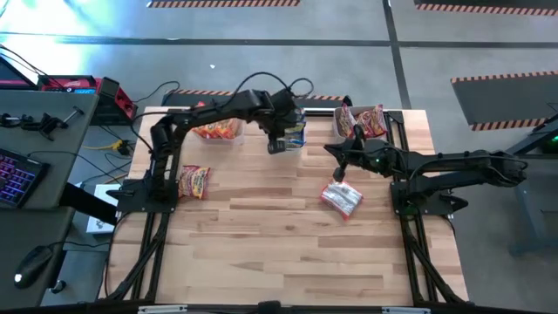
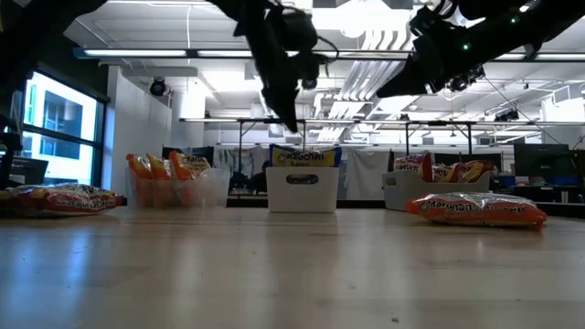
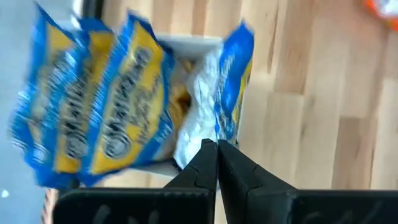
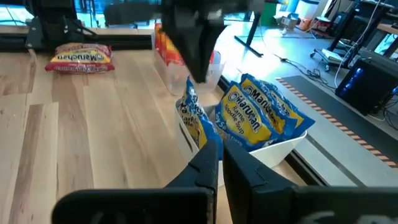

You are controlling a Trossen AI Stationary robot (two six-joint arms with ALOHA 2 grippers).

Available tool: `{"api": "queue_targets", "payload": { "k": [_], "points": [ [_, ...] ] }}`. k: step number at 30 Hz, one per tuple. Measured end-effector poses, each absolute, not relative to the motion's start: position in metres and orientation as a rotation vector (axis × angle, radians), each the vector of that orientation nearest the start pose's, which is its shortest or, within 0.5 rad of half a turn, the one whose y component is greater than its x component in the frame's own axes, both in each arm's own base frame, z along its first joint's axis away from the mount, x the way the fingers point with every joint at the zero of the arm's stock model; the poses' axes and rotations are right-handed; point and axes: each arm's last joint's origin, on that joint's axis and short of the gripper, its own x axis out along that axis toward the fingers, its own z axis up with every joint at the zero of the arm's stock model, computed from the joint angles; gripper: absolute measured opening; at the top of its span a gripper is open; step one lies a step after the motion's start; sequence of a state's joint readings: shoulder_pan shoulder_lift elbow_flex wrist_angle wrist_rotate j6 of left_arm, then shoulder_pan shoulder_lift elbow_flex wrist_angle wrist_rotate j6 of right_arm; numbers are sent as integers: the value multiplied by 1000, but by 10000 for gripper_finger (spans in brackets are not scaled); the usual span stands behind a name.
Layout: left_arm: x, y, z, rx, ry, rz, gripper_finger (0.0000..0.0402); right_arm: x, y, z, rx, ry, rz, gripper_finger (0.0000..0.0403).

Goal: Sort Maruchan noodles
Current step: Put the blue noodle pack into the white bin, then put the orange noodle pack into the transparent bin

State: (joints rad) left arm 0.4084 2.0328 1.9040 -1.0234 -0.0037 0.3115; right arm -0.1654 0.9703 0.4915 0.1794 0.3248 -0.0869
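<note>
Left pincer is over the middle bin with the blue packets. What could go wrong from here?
The left pincer is shut just above the blue packets standing up out of the middle bin; lifting away might snag one and drag it out. The right pincer, also shut, hangs close beside that bin, so the arms may crowd each other. Two packets lie unsorted.

The left gripper hangs over the middle bin of blue packets at the table's far edge, while the right gripper sits just beside a pink-and-white packet. Another packet lies near the left arm's base, and the side bins hold orange packets and red ones.
</note>
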Motion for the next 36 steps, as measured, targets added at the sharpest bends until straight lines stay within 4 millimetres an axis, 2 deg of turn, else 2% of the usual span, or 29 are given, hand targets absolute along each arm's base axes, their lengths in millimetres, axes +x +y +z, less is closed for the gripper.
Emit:
{"api": "queue_targets", "payload": {
  "k": [3, 7, 11, 19, 25, 28, 31, 36],
  "points": [
    [387, 167, 259, -1, 1182, 161, 0, 202, -43, 232, -117, 338, -469, 5],
    [379, 163, 249, -31, 1122, 141, 0, 202, -42, 231, -118, 351, -447, 5],
    [376, 166, 231, -30, 1144, 195, 0, 202, -42, 231, -114, 352, -423, 5],
    [373, 186, 228, -33, 1067, 284, 0, 202, -42, 231, -112, 352, -423, 5],
    [365, 186, 250, -10, 1003, 306, 0, 202, -42, 231, -99, 349, -428, 5],
    [354, 180, 257, 33, 937, 300, 0, 202, -42, 231, -92, 350, -428, 5],
    [335, 167, 254, 15, 813, 326, 0, 202, -40, 229, -85, 369, -398, 5],
    [294, 128, 239, -12, 544, 336, 0, 201, -33, 223, -68, 424, -326, 5]
  ]
}}
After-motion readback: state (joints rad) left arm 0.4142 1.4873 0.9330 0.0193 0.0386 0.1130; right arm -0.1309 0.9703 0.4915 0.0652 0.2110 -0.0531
